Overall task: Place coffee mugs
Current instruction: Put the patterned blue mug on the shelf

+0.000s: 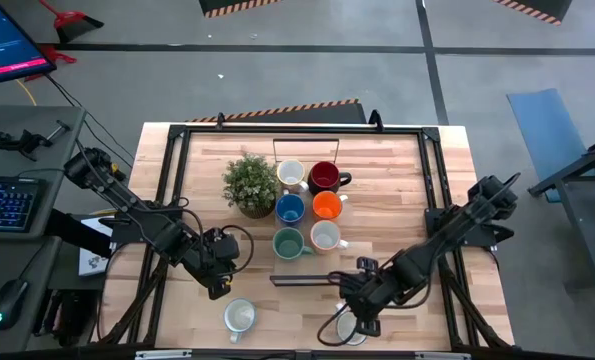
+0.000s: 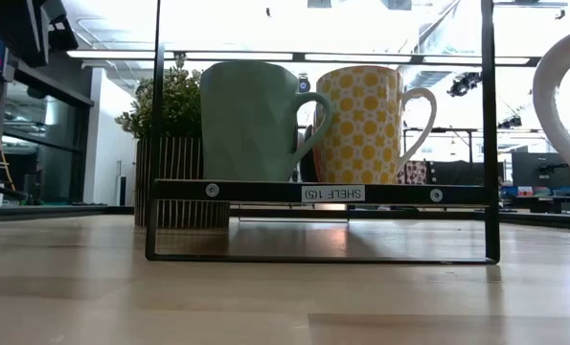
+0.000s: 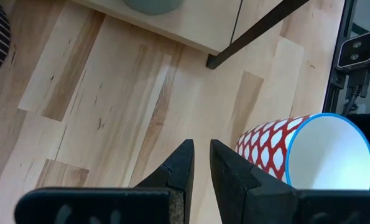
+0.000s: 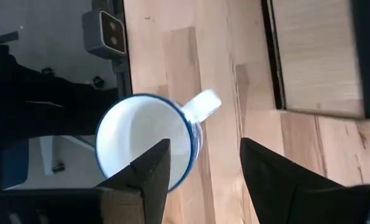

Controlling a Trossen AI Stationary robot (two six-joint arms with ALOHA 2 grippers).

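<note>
Six coffee mugs stand on the black-framed shelf (image 1: pixel 307 281): white (image 1: pixel 290 173), dark red (image 1: pixel 324 177), blue (image 1: pixel 289 208), orange (image 1: pixel 326 206), teal (image 1: pixel 288 243) and a cream one (image 1: pixel 325 237). A red-and-white mug with a blue rim (image 3: pixel 309 155) stands on the table by my left gripper (image 3: pixel 200 149), which is almost shut on nothing. My right gripper (image 4: pixel 203 152) hovers partly open above a blue-rimmed white mug (image 4: pixel 144 140) near the front edge. One finger is over its mouth and the other outside, beside the handle (image 4: pixel 203 106).
A potted green plant (image 1: pixel 250 183) stands left of the shelf. In the low view the teal mug (image 2: pixel 251 120) and a yellow-dotted mug (image 2: pixel 366 125) sit on the shelf's raised top, and a white handle (image 2: pixel 562 96) looms at the right edge. Bare wood lies between the arms.
</note>
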